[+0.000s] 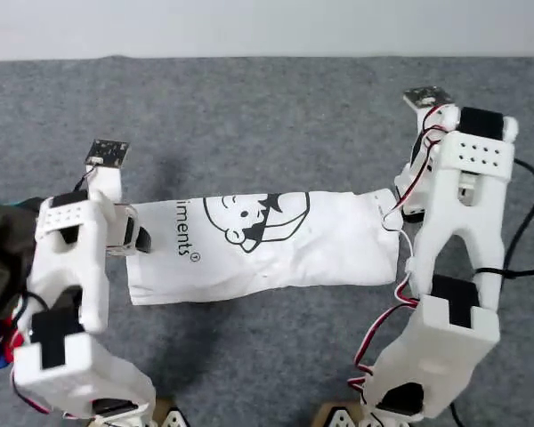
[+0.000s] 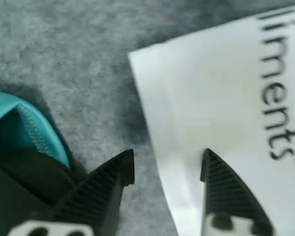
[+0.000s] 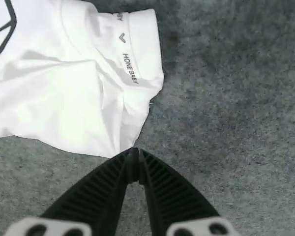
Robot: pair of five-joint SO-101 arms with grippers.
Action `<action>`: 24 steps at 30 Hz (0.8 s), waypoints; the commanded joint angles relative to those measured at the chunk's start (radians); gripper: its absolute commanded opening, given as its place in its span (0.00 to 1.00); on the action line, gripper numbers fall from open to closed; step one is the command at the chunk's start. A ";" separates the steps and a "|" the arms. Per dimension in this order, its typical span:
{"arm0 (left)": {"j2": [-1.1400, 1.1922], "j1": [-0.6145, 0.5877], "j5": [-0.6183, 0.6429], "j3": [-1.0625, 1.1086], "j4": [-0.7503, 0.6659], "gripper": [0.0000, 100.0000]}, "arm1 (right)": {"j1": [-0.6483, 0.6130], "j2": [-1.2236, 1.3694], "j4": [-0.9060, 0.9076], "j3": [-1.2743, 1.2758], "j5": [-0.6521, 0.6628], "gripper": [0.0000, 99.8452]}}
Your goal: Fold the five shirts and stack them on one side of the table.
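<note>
Straddling the white shirt point(image 2: 221, 98) edge, the left jaws gape.

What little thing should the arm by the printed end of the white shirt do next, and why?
Probably the left gripper should ease down and close on the white shirt. It is open, straddling the shirt's edge: one finger over cloth, one over the grey table. The right gripper is shut at the collar end, so gripping here would likely allow the next fold.
</note>
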 commanded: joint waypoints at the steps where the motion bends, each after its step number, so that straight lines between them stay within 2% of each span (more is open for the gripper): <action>1: 0.057 -0.002 0.006 -0.111 0.077 0.22 | 0.018 -0.065 0.039 -0.005 -0.009 0.01; 10: 0.216 0.081 0.003 -0.271 0.258 0.21 | 0.015 -0.067 0.039 -0.005 -0.011 0.01; 21: 0.253 0.203 0.009 -0.282 0.265 0.08 | 0.015 -0.067 0.039 -0.005 -0.011 0.01; 24: 0.252 0.232 0.011 -0.282 0.265 0.01 | 0.016 -0.085 0.039 -0.005 -0.011 0.01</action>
